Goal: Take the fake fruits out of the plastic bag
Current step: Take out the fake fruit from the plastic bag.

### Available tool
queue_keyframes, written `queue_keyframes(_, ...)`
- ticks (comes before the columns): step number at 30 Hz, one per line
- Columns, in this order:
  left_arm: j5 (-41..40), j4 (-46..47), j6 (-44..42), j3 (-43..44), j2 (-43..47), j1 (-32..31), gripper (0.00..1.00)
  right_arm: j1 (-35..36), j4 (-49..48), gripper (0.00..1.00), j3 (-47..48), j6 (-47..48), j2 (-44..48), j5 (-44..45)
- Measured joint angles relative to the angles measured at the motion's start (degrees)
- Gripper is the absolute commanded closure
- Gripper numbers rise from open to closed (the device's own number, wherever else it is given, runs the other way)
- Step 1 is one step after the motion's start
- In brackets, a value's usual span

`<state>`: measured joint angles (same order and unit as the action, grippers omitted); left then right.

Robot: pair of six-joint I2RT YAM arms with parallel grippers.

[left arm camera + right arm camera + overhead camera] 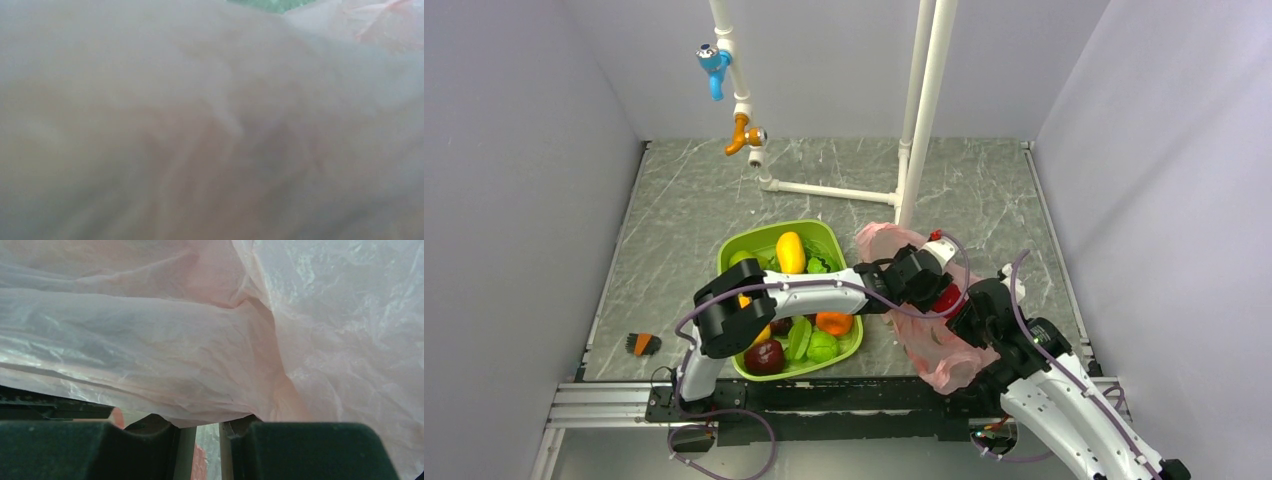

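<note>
Grey desk (684,200); reaching into plastic bag (944,365) for apple (947,297); left fingers open, right fingers (310,450) pinching bag; next, lifting apple clear.

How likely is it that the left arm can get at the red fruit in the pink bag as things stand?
Probably yes: the left gripper is at the plastic bag beside the red fruit, though film fills its wrist view and may lie between.
</note>
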<state>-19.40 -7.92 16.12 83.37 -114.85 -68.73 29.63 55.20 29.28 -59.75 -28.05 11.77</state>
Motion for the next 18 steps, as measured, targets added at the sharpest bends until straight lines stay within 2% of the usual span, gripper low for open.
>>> queue_keyframes(12, -0.87, 1.18, -1.44, -0.13, -1.05, 1.92, 0.24, 0.0, -0.15, 0.76, 0.0, 0.09, -1.44, 1.25)
queue_keyframes(18, -0.98, 1.2, -2.14, 1.16, -2.19, 1.92, 0.21, 0.0, -0.39, 0.76, 0.0, 0.11, -1.46, 1.27)
